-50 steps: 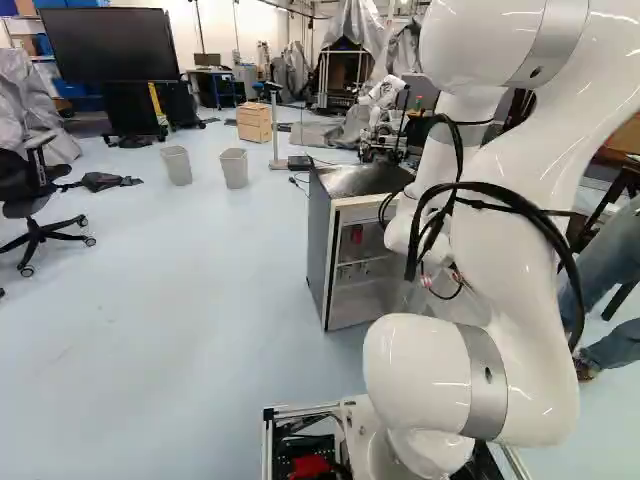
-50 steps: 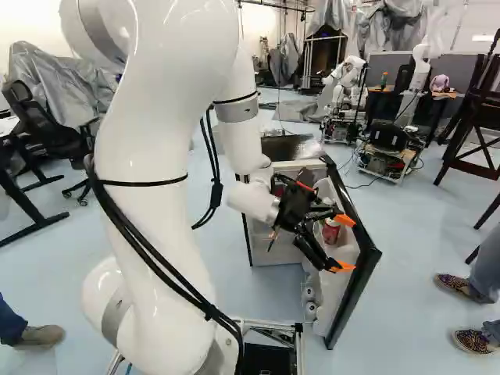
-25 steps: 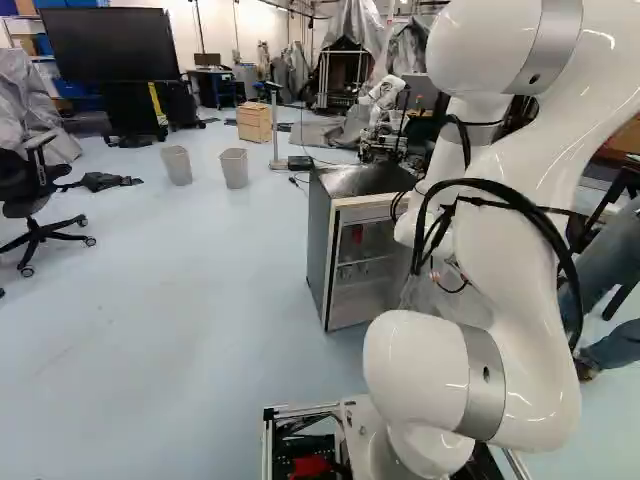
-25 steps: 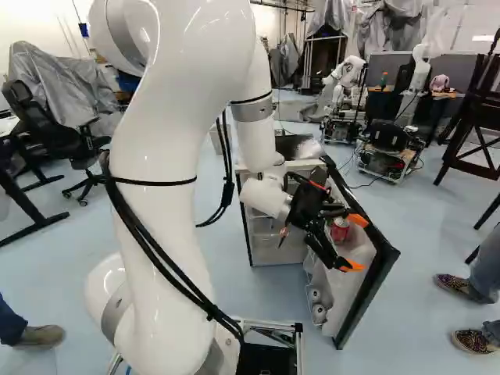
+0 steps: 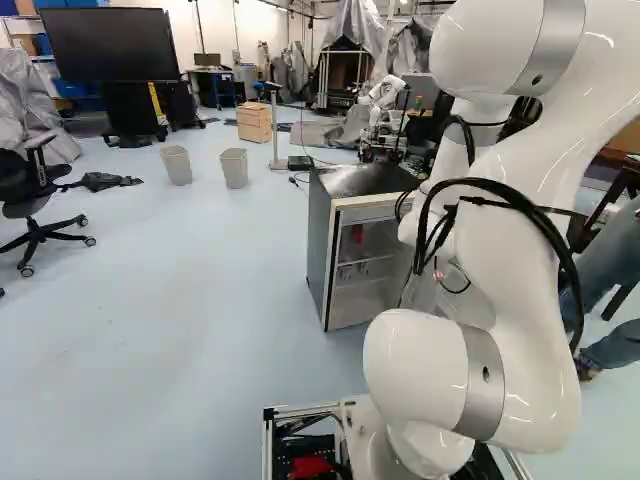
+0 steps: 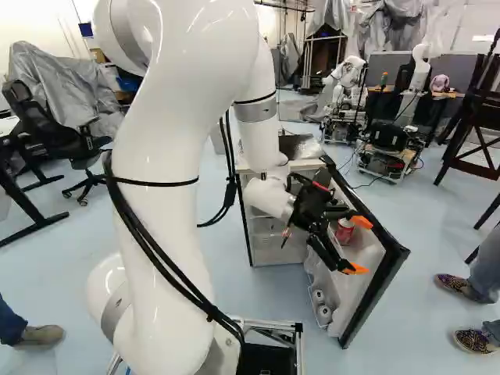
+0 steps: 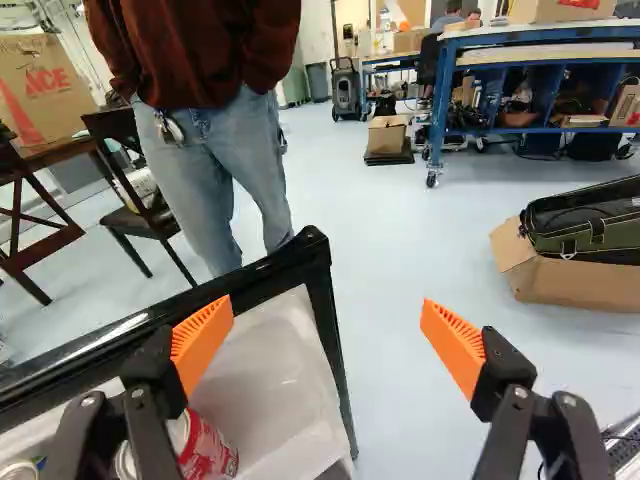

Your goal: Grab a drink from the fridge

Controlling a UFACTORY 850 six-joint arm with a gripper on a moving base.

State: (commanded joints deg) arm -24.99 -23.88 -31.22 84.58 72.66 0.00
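My gripper (image 6: pixel 359 245) is at the inner side of the swung-out fridge door (image 6: pixel 384 291). In the wrist view the gripper (image 7: pixel 325 325) is open and holds nothing. One orange-padded finger reaches over the door's inner lining, beside a red can (image 7: pixel 208 448); the other stands past the door's free edge (image 7: pixel 338 350). Whether a finger touches the door, I cannot tell. The red can (image 6: pixel 344 231) sits in the door's upper shelf, with pale round items (image 6: pixel 323 314) lower down. The fridge body (image 5: pixel 318 250) has a red item (image 5: pixel 357 234) inside, partly seen through its open front.
A person (image 7: pixel 225 150) stands close beyond the door, near a dark chair (image 7: pixel 140 205). An open cardboard box with a green bag (image 7: pixel 585 235) lies on the floor past the door's free edge. Another robot (image 6: pixel 344 90) stands behind the fridge.
The fridge door has swung wider, toward the right of the right base view, carrying the red can. My arm and open gripper have moved the same way. The base has not moved.
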